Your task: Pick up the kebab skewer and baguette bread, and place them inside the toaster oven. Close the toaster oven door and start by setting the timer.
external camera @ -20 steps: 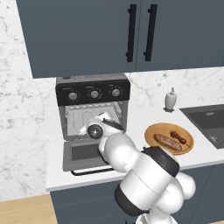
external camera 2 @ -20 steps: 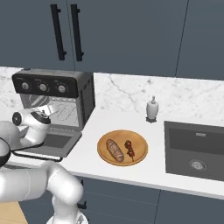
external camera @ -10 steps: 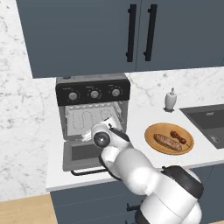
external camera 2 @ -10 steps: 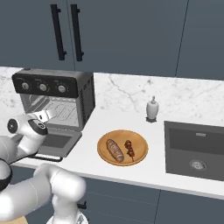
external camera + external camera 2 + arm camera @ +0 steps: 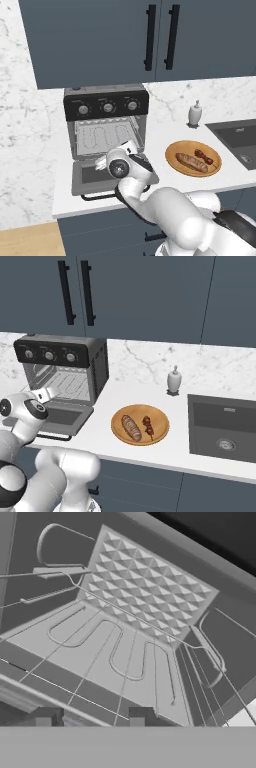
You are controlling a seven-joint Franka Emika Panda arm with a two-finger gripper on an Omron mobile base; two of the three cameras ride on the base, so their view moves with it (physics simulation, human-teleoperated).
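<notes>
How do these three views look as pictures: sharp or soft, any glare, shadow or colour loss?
Left base view: even, flat light, no glare on the toaster oven; the robot's own arm hides part of the toaster oven door. Right base view: slightly soft; the baguette bread and kebab skewer stay legible on the wooden plate. Hand view: grey, colourless, tilted, wire rack crisp.
</notes>
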